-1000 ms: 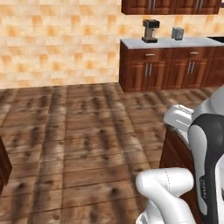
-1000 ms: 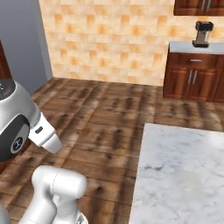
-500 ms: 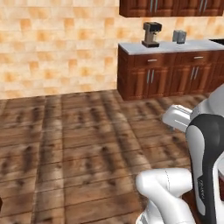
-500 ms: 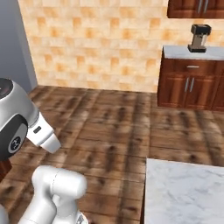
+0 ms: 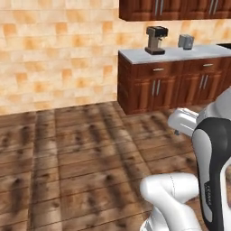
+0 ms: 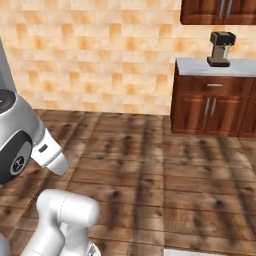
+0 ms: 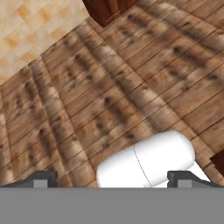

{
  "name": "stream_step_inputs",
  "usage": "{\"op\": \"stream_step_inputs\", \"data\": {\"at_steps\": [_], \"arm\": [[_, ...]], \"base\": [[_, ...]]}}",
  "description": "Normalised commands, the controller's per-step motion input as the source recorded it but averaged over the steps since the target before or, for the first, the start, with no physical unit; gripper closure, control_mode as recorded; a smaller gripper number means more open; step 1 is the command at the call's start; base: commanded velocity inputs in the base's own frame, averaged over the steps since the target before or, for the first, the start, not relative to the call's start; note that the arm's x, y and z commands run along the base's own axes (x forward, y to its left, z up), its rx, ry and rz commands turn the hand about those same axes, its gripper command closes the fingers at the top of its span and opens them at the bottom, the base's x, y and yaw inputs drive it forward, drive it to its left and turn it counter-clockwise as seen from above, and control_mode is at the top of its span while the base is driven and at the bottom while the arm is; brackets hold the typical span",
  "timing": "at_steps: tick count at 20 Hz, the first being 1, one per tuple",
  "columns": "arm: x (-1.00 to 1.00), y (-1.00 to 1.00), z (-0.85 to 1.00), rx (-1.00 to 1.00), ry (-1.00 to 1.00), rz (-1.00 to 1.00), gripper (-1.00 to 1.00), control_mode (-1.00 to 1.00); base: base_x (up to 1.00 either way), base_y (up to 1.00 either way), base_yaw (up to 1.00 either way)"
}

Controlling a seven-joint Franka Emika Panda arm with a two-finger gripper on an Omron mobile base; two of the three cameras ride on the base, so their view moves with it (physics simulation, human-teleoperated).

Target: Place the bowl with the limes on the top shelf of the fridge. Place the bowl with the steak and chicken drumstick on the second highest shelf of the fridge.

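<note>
The robot seems to be in the driving step, because the views give plank floor, tiled wall and brown cabinets, and I cannot say where the bowls or the fridge are. The jaws are spread wide with nothing between them, the gripper looking down at the floor. Next it must find a bowl; a coffee machine and a toaster stand on the far worktop, and nothing blocks the floor.

Place: home kitchen
Cabinets: brown wooden cabinets, upper and lower
Counter: pale grey counter with coffee machine
Wall: tan tiled wall
Floor: wood plank floor
</note>
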Motion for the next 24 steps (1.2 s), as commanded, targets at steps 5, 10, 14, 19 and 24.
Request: {"op": "stream_step_inputs", "data": {"at_steps": [5, 10, 14, 19, 24], "arm": [[0.00, 0.00, 0.00, 0.00, 0.00, 0.00, -1.00, 1.00], [0.00, 0.00, 0.00, 0.00, 0.00, 0.00, -1.00, 1.00], [0.00, 0.00, 0.00, 0.00, 0.00, 0.00, -1.00, 1.00], [0.00, 0.00, 0.00, 0.00, 0.00, 0.00, -1.00, 1.00], [0.00, 0.00, 0.00, 0.00, 0.00, 0.00, -1.00, 1.00]], "base": [[1.00, 0.28, -0.33], [0.81, 0.41, -0.68], [0.28, 0.40, -0.89], [0.53, 0.31, -0.77], [0.87, 0.06, -0.61]]}}
